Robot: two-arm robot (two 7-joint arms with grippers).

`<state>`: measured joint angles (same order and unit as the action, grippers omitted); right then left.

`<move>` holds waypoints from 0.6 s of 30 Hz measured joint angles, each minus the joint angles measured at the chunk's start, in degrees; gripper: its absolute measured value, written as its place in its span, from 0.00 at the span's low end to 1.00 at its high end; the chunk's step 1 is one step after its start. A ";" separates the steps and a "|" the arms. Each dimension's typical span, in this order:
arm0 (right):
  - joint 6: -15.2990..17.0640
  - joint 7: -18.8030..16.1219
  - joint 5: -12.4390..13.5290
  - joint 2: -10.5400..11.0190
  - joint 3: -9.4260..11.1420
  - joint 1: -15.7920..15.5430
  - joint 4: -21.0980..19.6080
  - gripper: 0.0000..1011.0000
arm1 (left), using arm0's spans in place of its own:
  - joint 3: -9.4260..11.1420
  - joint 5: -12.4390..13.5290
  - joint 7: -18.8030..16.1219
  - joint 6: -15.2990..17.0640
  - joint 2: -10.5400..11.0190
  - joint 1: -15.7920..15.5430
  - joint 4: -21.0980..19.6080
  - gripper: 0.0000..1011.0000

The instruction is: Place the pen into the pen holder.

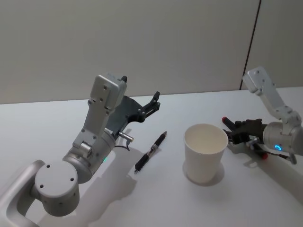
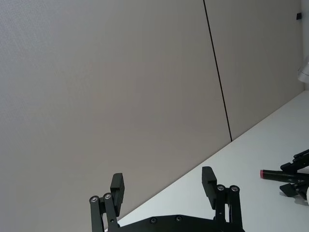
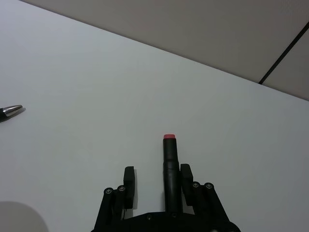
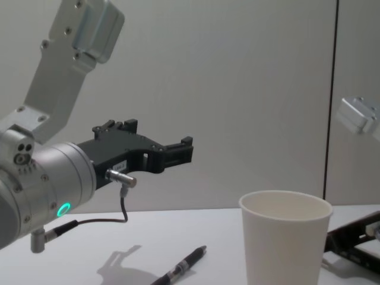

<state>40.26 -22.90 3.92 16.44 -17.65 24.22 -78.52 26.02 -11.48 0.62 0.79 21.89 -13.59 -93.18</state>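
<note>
In the head view the pen point(image 1: 150, 152), black with a silvery band, lies flat on the table point(image 1: 57, 123), just left of the upright white pen holder point(image 1: 205, 151). Its long axis runs diagonally, the far end angled rightward. The left gripper point(image 1: 156, 100) hovers behind it, and the right gripper point(image 1: 227, 126) sits low beside the cup. In the left wrist view the fingers point(image 2: 117, 186) are spread and empty. In the right wrist view the fingers point(image 3: 129, 178) stand apart, with a red-tipped black rod point(image 3: 169, 159) against one.

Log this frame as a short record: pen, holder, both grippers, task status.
pen holder: upright on the table, no pen inside
pen: lies flat, left of the pen holder, untouched
left gripper: open, raised behind the pen
right gripper: low by the table, right of the pen holder, red-tipped black stick alongside
status: pen not yet placed
</note>
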 joint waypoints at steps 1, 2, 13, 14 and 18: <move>0.00 0.00 0.00 0.00 0.00 0.00 0.00 0.57 | 0.00 0.00 0.00 0.00 0.00 0.00 0.00 0.99; 0.00 0.00 0.00 0.00 0.00 0.00 0.00 0.56 | 0.00 0.00 0.00 0.00 0.00 0.00 0.00 0.99; 0.01 -0.01 0.00 0.00 0.00 0.00 0.00 0.46 | 0.00 0.00 0.00 0.00 0.00 0.00 0.00 0.99; 0.01 0.00 0.00 0.00 0.00 0.00 0.00 0.45 | 0.00 0.00 0.00 0.00 0.00 0.00 0.00 0.99; 0.01 -0.01 0.00 0.00 0.00 0.00 0.00 0.38 | 0.00 0.00 0.00 0.00 0.00 0.00 0.00 0.99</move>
<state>40.28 -22.91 3.92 16.44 -17.65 24.22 -78.51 26.02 -11.48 0.62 0.79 21.89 -13.59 -93.18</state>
